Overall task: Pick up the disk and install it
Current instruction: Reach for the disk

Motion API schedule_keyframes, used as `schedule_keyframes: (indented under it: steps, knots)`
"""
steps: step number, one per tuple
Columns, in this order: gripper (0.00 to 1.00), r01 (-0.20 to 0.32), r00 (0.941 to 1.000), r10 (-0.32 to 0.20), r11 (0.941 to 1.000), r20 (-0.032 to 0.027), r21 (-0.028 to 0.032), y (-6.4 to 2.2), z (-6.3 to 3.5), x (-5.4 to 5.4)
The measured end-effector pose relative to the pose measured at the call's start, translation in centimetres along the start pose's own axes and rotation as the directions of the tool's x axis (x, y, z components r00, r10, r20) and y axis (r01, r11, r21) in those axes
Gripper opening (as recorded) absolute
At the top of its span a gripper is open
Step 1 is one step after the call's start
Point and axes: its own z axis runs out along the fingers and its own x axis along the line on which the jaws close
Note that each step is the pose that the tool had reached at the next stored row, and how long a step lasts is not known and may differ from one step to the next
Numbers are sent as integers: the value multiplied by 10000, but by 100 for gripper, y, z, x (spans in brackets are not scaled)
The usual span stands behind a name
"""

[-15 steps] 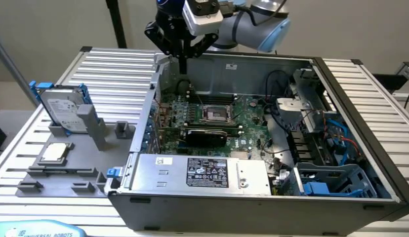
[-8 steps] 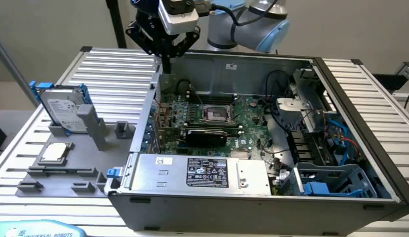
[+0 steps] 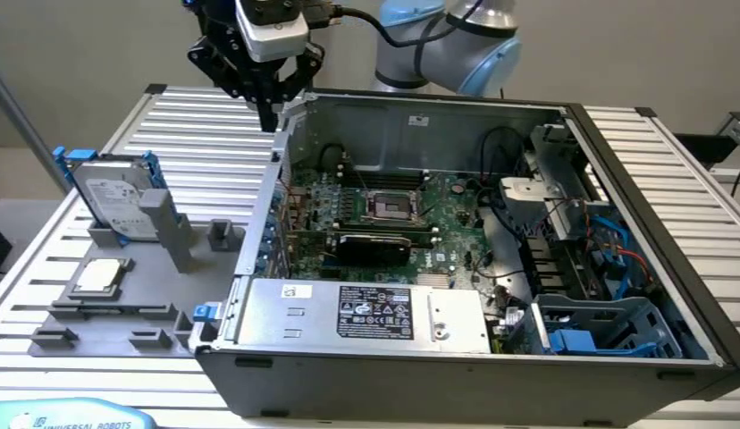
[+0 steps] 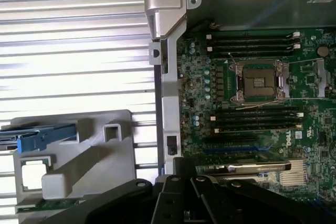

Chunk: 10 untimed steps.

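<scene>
Item 1: the disk (image 3: 113,198). Flat rectangular silver-grey metal drive with a white printed label, its text too small to read, framed by a blue plastic carrier. It stands on edge in a slot of a matte grey plastic fixture (image 3: 131,315), outside the case, towards the exterior view's left. In the wrist view the carrier's blue edge (image 4: 39,136) is seen from above.

Item 2: the gripper (image 3: 269,121). Black, with fingers clenched together on nothing and pointing down. It hangs over the case's corner wall, well apart from the disk.

Item 3: 1 small square silvery chip (image 3: 98,275). It lies flat on the same fixture, near the disk.

Item 4: computer case (image 3: 466,380). Dark grey sheet metal, open on top. Inside are:
- a green motherboard (image 3: 448,234) with a square metal-framed socket (image 3: 391,207);
- a silver box (image 3: 454,315) bearing a black label with small white print, unreadable;
- blue plastic bays (image 3: 602,332).

Item 5: table (image 3: 191,116). Ribbed, pale aluminium profile.

Item 6: light blue panel (image 3: 60,418). It sits at the table's near edge and is lettered "UNIVERSAL ROBOTS".
</scene>
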Motion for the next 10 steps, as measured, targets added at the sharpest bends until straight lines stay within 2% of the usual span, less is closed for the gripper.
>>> schedule_keyframes:
  steps: [10]
  knots:
    - [11,0,10000,0,10000,0,0,20,22,457]
